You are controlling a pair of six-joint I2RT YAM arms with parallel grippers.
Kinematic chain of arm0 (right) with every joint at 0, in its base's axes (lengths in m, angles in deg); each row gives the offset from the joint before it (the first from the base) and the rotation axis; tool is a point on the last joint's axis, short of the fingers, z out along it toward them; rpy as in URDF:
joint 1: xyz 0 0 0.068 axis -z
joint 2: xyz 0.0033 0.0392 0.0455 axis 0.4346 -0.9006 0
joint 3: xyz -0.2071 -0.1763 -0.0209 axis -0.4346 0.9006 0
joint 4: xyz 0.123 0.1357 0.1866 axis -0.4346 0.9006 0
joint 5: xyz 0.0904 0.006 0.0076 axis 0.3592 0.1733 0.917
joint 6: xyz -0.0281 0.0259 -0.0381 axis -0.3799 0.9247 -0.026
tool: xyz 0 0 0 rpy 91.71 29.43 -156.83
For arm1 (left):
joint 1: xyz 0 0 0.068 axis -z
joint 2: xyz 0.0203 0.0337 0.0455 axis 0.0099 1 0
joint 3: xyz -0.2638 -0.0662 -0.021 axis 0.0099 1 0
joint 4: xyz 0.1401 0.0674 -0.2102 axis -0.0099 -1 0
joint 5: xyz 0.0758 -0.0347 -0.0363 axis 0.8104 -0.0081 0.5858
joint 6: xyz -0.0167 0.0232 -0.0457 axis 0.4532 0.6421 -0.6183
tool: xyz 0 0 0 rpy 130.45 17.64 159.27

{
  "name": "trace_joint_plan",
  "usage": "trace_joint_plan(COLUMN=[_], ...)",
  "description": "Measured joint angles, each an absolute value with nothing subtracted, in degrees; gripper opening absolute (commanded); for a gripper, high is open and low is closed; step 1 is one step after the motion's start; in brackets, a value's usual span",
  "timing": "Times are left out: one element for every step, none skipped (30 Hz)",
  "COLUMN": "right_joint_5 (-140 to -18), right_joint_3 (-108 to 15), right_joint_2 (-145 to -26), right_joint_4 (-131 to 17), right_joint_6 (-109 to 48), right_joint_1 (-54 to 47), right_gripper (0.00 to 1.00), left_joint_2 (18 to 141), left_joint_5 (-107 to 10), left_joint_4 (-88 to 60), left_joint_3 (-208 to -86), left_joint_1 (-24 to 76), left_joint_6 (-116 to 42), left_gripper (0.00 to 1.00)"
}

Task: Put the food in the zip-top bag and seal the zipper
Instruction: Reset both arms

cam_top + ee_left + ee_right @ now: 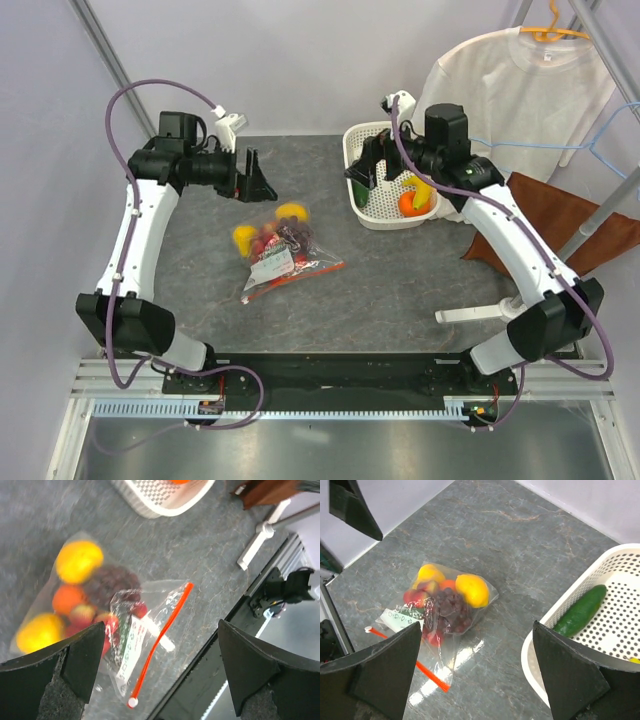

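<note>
The clear zip-top bag (285, 255) lies flat mid-table. Inside it are two yellow fruits (245, 238), an orange one (67, 598), a dark red grape bunch (290, 236) and red fruits (412, 596). The orange-red zipper (160, 637) runs as a single line along the bag's mouth, with a white slider (132, 701) at one end. My left gripper (258, 180) hovers open and empty above the bag's far side. My right gripper (368, 170) is open and empty over the left rim of the white basket (385, 215). The bag also shows in the right wrist view (445, 610).
The white basket at the back right holds a green cucumber (580, 611) and orange and yellow toys (412, 200). A white T-shirt (520, 90) hangs behind it, a brown cloth (560, 215) lies at the right, and a white stand (480, 315) sits near the right arm.
</note>
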State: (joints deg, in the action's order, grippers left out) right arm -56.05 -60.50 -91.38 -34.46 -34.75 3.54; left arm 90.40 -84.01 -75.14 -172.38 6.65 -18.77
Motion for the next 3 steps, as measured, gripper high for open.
trace_joint_plan(right_joint_5=[-56.3,-56.5,-56.7], right_joint_3=[-60.2,-60.0,-59.8], right_joint_2=[-90.7,-90.3,-90.1], right_joint_4=[-34.3,-34.1,-33.9], right_joint_6=[-35.0,-35.5,-35.9], right_joint_1=[3.5,3.5,3.5], right_gripper=[0.98,0.98,0.98], left_joint_2=[90.4,90.4,90.4], left_joint_5=[-84.1,-84.2,-84.1], left_joint_4=[-74.8,-74.7,-74.6], left_joint_3=[-171.1,-169.9,-168.9], left_joint_1=[5.4,4.3,3.4], left_joint_6=[-19.6,-20.3,-20.9], left_gripper=[1.0,1.0,1.0])
